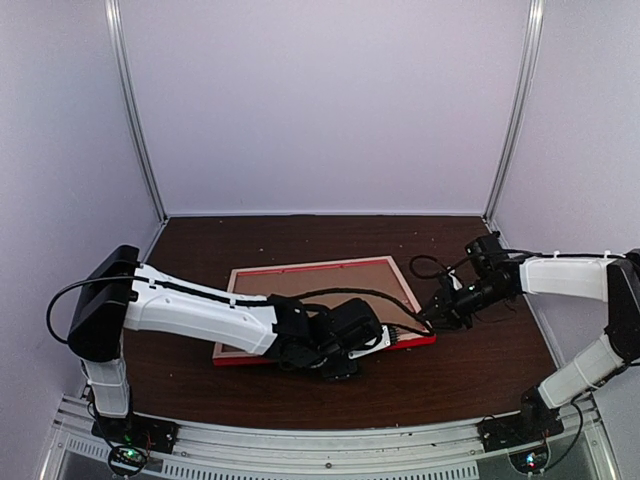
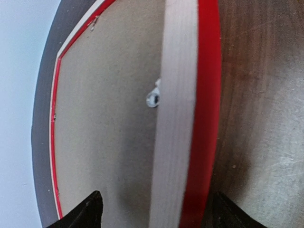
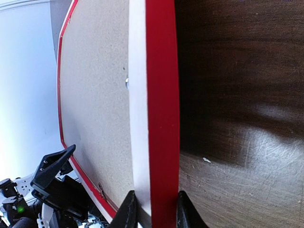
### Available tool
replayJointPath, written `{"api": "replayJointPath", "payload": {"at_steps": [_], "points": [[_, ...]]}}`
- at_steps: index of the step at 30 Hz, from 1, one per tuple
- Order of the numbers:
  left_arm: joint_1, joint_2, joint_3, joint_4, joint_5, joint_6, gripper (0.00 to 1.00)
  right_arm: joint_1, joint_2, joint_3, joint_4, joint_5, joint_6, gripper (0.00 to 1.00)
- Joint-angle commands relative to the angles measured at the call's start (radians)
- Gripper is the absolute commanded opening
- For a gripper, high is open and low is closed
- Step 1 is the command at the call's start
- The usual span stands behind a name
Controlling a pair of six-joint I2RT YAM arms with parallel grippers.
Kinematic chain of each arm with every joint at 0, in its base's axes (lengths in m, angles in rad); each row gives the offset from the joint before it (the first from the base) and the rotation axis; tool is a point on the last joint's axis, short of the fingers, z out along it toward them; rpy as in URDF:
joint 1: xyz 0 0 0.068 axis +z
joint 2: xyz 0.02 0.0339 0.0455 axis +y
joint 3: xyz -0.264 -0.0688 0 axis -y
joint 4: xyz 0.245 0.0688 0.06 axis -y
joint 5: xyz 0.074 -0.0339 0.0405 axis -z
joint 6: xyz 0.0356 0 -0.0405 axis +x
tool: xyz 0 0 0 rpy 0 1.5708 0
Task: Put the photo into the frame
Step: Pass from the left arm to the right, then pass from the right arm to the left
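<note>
Frame point(image 3: 161, 95) shows its back, brown backing board point(image 3: 95, 95) covering anything inside.

The dark wooden table point(image 1: 200, 390) carries 1 red frame point(image 1: 310, 266), back up.

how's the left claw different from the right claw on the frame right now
Opening: the left claw is spread wide, with gaps on either side of the frame rail. The right claw is pinched tight on the right-hand rail.
Place: in the top view the left claw sits partway along the near rail, while the right claw is on the right-hand rail, near the corner.
Shared: both straddle a frame rail, red and pale wood.
</note>
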Motion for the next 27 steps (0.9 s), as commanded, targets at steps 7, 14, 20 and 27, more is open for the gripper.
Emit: {"api": "replayJointPath", "payload": {"at_steps": [7, 14, 20, 27], "points": [[-0.008, -0.078, -0.036, 0.056, -0.2, 0.112, 0.73, -0.006, -0.02, 0.048, -0.028, -0.052, 0.02, 0.0], [-0.009, -0.086, -0.038, 0.039, -0.187, 0.117, 0.58, -0.006, -0.01, 0.052, -0.028, -0.048, 0.018, 0.03], [-0.009, -0.094, -0.029, 0.024, -0.184, 0.119, 0.44, -0.006, -0.007, 0.058, -0.041, -0.048, 0.011, 0.13], [-0.009, -0.105, -0.015, 0.0, -0.184, 0.12, 0.32, -0.006, -0.021, 0.085, -0.074, -0.045, -0.001, 0.35]]}}
